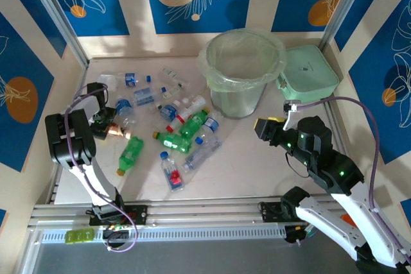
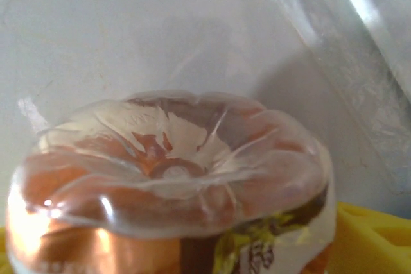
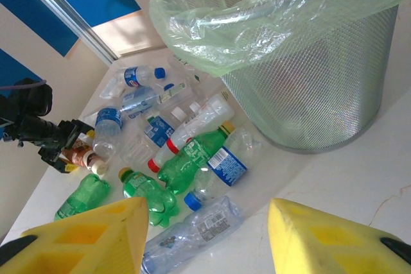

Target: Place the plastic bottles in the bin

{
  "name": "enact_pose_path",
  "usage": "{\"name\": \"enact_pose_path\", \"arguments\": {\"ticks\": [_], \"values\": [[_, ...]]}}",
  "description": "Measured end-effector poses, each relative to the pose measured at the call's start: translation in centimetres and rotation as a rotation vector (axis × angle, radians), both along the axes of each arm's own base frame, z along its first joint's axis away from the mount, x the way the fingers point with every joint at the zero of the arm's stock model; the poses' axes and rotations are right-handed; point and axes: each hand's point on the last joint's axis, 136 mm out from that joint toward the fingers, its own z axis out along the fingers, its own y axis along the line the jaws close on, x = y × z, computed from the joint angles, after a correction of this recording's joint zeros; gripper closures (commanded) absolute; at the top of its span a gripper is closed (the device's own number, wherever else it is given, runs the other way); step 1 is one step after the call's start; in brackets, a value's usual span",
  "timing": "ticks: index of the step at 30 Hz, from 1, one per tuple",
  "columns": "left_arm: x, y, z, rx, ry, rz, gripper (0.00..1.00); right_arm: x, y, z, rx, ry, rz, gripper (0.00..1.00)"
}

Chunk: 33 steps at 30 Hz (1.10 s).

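At the left of the worktop (image 1: 257,158), the left arm's fingers (image 2: 376,239) flank a crushed copper-coloured plastic bottle (image 2: 167,178), gripped or not I cannot tell, so its slick rounded body could squirt free short of the pale-green bag-lined bin (image 1: 234,97) further right, near which the right arm's fingers (image 3: 83,235) stand apart and empty.
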Motion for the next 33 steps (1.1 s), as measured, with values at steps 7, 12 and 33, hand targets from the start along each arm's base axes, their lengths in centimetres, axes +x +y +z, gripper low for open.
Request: {"name": "enact_pose_path", "arguments": {"ticks": [7, 12, 33], "values": [[-0.1, 0.4, 2.2, 0.031, -0.039, 0.007, 0.4, 0.1, -0.2, 0.0, -0.004, -0.004, -0.015, 0.48], [-1.0, 0.1, 5.6, 0.044, -0.092, 0.011, 0.47, 0.1, -0.4, 0.5, -0.002, -0.01, -0.022, 0.48], [-1.0, -27.6, 28.7, -0.314, -1.076, -0.939, 0.54, 0.6, 5.9, -0.1, 0.087, 0.159, 0.219, 0.32]]}}
